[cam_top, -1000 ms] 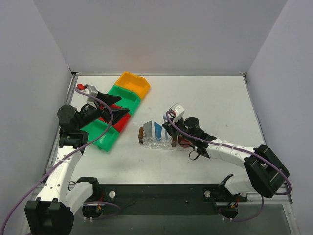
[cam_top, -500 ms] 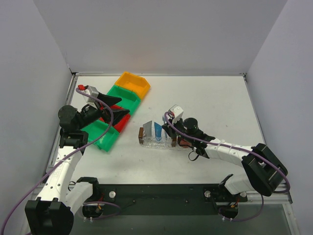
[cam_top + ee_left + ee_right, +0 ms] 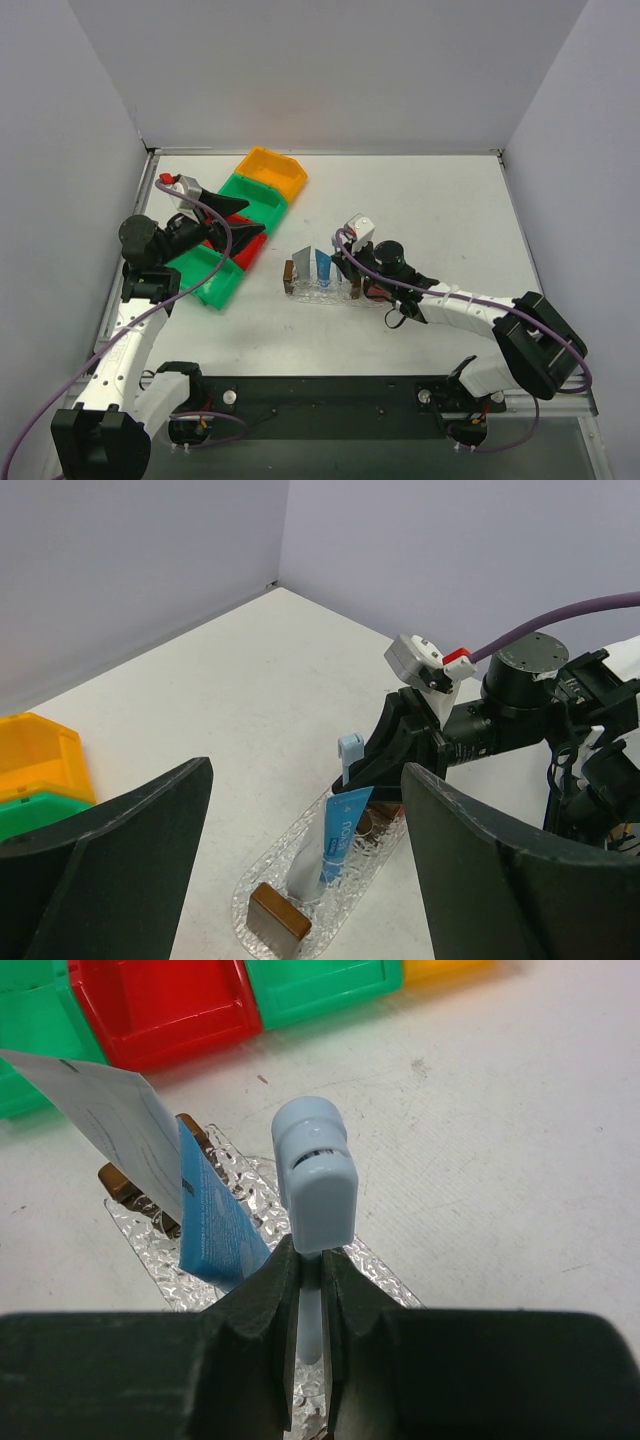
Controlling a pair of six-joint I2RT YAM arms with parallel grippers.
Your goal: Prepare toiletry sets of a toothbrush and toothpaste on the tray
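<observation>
The pale blue toothbrush point(image 3: 315, 1175) stands upright with its head up, and my right gripper point(image 3: 312, 1270) is shut on its handle just below the head. Its lower end hangs over the clear glass tray point(image 3: 390, 1280). In the tray lean two toothpaste tubes, a blue one point(image 3: 215, 1225) and a silver-grey one point(image 3: 110, 1120). From above, the right gripper point(image 3: 350, 265) sits at the right end of the tray point(image 3: 310, 297). My left gripper point(image 3: 225, 215) is open over the bins with nothing between its fingers. Its own view shows the toothbrush point(image 3: 350, 752) beside the blue tube point(image 3: 340, 830).
A row of bins lies left of the tray: orange point(image 3: 272, 170), green point(image 3: 255, 195), red point(image 3: 238, 250), green point(image 3: 205, 272). Brown blocks sit at the tray's ends, one at the left point(image 3: 278, 920). White walls close in the table on three sides.
My right gripper with the toothbrush has stayed in place over the tray's right end. The left arm has not moved.
</observation>
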